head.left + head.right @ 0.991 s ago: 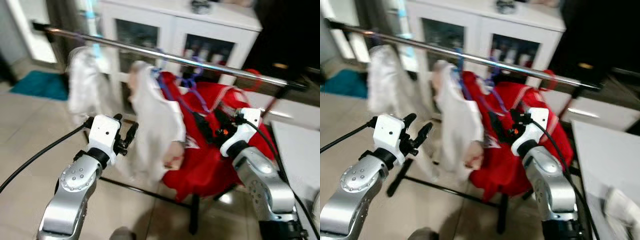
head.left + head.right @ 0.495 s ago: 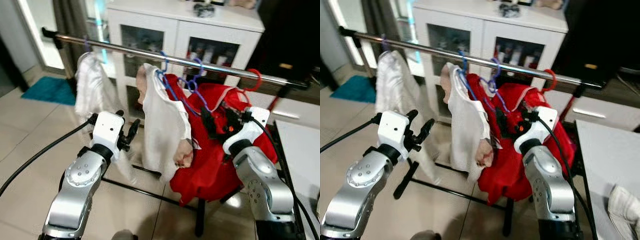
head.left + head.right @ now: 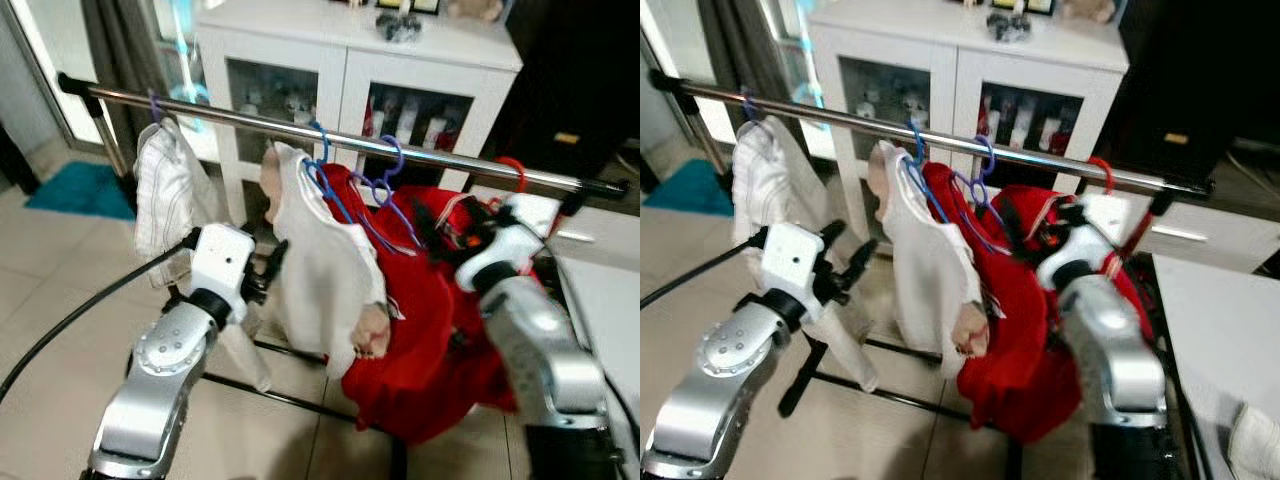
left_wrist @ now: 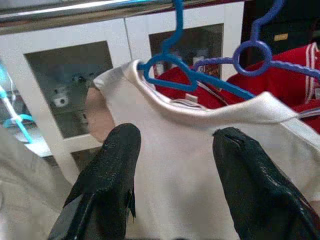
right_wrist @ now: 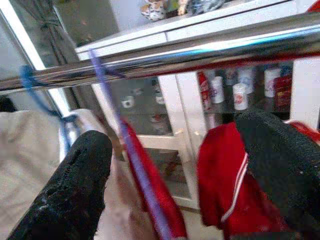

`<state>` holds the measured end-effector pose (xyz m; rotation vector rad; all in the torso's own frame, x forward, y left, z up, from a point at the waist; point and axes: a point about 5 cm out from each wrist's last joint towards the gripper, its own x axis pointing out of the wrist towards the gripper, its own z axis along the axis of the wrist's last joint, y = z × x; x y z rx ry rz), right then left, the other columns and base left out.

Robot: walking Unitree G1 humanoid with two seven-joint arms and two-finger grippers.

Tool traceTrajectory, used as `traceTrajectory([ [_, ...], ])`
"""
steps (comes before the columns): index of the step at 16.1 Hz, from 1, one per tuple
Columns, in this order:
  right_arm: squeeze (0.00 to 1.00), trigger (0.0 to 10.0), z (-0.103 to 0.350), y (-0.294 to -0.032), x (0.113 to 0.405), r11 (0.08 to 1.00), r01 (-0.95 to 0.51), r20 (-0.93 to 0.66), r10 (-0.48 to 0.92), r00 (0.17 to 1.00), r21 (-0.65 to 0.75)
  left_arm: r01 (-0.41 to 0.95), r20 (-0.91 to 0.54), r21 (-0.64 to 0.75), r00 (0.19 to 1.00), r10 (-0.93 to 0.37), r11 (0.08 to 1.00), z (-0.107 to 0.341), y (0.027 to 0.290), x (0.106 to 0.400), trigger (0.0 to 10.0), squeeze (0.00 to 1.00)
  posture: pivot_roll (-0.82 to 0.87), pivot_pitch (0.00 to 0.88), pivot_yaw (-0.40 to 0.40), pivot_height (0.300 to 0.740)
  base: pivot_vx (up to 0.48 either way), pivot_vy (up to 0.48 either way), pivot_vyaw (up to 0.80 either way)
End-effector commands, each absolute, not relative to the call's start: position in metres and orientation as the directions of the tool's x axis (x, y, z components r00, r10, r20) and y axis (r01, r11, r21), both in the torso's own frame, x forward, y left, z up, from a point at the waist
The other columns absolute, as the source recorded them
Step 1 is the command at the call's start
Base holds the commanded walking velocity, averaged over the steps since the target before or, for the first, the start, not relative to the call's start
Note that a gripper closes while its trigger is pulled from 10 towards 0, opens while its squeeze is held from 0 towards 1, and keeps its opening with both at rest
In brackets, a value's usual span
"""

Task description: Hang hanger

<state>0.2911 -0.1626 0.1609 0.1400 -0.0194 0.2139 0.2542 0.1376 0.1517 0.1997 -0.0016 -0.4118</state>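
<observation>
A metal rail point(image 3: 330, 132) runs across the scene. On it hang a white cloth point(image 3: 165, 195) on a purple hanger, a white shirt point(image 3: 325, 265) on a blue hanger point(image 4: 175, 67), and a red garment point(image 3: 425, 330) on a purple hanger point(image 5: 125, 145). A red hook point(image 3: 512, 166) sits further right on the rail. My left gripper point(image 4: 175, 137) is open in front of the white shirt's collar, holding nothing. My right gripper point(image 5: 175, 142) is open just below the rail, by the red garment's collar, with the purple hanger's wire between the spread fingers but not gripped.
A white cabinet point(image 3: 350, 60) with glass doors stands behind the rack. The rack's black foot bar point(image 3: 275, 390) lies on the tiled floor. A teal mat point(image 3: 80, 188) is at far left. A white table point(image 3: 1220, 320) with a folded cloth point(image 3: 1255, 440) is at right.
My right gripper has risen closer to the rail. The head camera has shifted, so the rack sits a little lower in view. My left arm has moved a few centimetres.
</observation>
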Motion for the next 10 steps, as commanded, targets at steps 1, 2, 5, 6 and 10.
traceTrajectory([
  [1,1.0,10.0,0.169,-0.16,0.294,0.962,-0.243,0.041,0.24,0.97,0.122,0.441,-0.039,0.188,0.896,-0.442,0.878,0.153,0.137,0.25,10.0,0.0,0.07,0.0,-0.064,0.74,0.0,0.0,0.0],
  [2,1.0,10.0,0.17,-0.162,0.295,0.964,-0.244,0.028,0.243,0.97,0.108,0.484,-0.04,0.176,0.873,-0.485,0.857,0.154,0.135,0.249,10.0,0.0,0.07,0.0,-0.068,0.74,0.0,0.0,0.0],
  [5,1.0,10.0,0.171,-0.164,0.3,0.951,-0.3,-0.034,0.303,0.952,0.078,0.593,-0.061,0.184,0.803,-0.593,0.784,0.157,0.131,0.241,10.0,0.0,0.09,0.0,-0.081,0.74,0.0,0.0,0.0],
  [6,1.0,10.0,0.17,-0.166,0.304,0.951,-0.292,-0.055,0.298,0.953,0.101,0.622,-0.082,0.17,0.782,-0.618,0.765,0.155,0.132,0.237,10.0,0.0,0.09,0.0,-0.079,0.74,0.0,0.0,0.0],
  [10,1.0,10.0,0.172,-0.159,0.317,0.924,-0.36,-0.089,0.372,0.924,0.126,0.688,-0.139,0.161,0.725,-0.674,0.707,0.152,0.134,0.233,10.0,0.0,0.09,0.0,-0.07,0.74,0.0,0.0,0.0],
])
